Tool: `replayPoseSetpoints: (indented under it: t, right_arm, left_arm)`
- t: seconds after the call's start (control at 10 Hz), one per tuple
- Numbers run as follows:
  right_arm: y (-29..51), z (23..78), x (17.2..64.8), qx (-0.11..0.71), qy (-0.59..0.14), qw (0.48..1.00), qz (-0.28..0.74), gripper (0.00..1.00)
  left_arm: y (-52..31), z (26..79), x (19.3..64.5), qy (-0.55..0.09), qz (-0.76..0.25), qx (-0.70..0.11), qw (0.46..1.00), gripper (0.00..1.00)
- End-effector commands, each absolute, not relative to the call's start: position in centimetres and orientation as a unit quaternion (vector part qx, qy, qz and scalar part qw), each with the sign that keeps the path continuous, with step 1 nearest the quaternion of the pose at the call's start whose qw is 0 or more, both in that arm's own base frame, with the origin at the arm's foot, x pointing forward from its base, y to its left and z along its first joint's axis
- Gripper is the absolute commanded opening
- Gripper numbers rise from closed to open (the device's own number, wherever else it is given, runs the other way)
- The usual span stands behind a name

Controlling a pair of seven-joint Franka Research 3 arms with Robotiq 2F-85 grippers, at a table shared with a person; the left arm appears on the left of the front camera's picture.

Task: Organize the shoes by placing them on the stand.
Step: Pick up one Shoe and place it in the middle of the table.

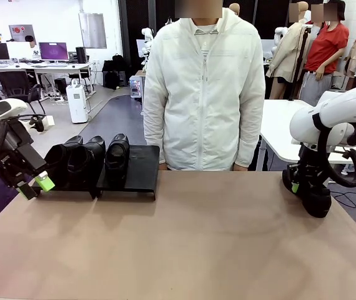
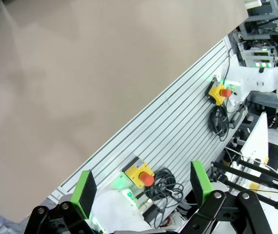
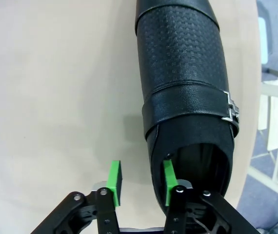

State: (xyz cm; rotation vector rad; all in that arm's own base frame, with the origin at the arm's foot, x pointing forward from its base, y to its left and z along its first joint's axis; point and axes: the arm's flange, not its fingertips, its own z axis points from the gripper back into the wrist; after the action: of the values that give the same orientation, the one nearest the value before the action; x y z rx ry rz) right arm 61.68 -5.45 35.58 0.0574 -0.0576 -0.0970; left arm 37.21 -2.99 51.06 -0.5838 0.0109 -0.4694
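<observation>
Shoes are the job here, and three of them [image 1: 89,159] sit side by side on the stand [image 1: 135,167], a low black rack at about ten o'clock on the tan table [image 1: 184,244]. Their long sides run from the near edge to the far edge, but which end is the toe is hard to tell. The right part of the stand is bare. A person in a white jacket [image 1: 204,87] stands at twelve o'clock, just behind the table.

A fourth shoe [image 3: 185,92] lies flat on the table at about three o'clock, near the right edge. In the right wrist view it runs long from six o'clock up to twelve o'clock. Its round toe points up toward twelve o'clock and its open heel end is at the bottom. A strap with a small silver buckle [image 3: 230,108] goes across its middle.

The right gripper [image 3: 141,181] is at the heel end. One green pad sits inside the shoe's opening and the other green pad is outside, over the table, with the shoe's side wall between them. The outer pad is not touching the wall, so the gripper is partly open and not squeezing.

The left gripper [image 1: 35,185] hangs at nine o'clock, just beside the stand. Its green pads [image 2: 86,191] are spread wide and hold nothing.
</observation>
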Motion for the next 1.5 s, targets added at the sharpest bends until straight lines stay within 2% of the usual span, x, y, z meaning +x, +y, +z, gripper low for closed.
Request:
replayPoseSetpoints:
  t: [0.0,0.4,0.6,0.8,1.0,1.2,1.3,1.4]
  right_arm:
    - [-5.6,36.0,61.9,0.025,-0.031,0.999,-0.037,0.0]
    - [-5.9,36.8,61.6,0.02,-0.04,0.998,-0.035,0.0]
    - [-6.4,40.2,60.4,0.015,-0.056,0.997,-0.043,0.0]
    - [-6.4,47.5,55.6,0.041,-0.047,0.996,-0.063,0.0]
    - [-5.0,52.9,46.5,0.063,-0.041,0.996,-0.055,0.0]
    - [-3.9,52.7,39.6,0.072,-0.06,0.996,0.017,0.0]
    - [-4.0,52.0,38.6,0.08,-0.077,0.994,0.018,0.0]
    - [-5.2,51.4,40.7,0.078,-0.069,0.995,-0.007,0.0]
  left_arm:
    - [-2.8,51.0,37.2,0.002,-0.237,-0.297,0.925,1.0]
    - [-2.8,51.0,37.2,0.002,-0.237,-0.297,0.925,1.0]
    - [-2.8,51.0,37.2,0.002,-0.237,-0.297,0.925,1.0]
    - [-2.8,51.0,37.2,0.002,-0.237,-0.297,0.925,1.0]
    - [-2.8,51.0,37.2,0.002,-0.237,-0.297,0.925,1.0]
    - [-2.8,51.0,37.2,0.002,-0.237,-0.297,0.925,1.0]
    - [-2.8,51.0,37.2,0.002,-0.237,-0.297,0.925,1.0]
    - [-2.8,51.0,37.2,0.002,-0.237,-0.297,0.925,1.0]
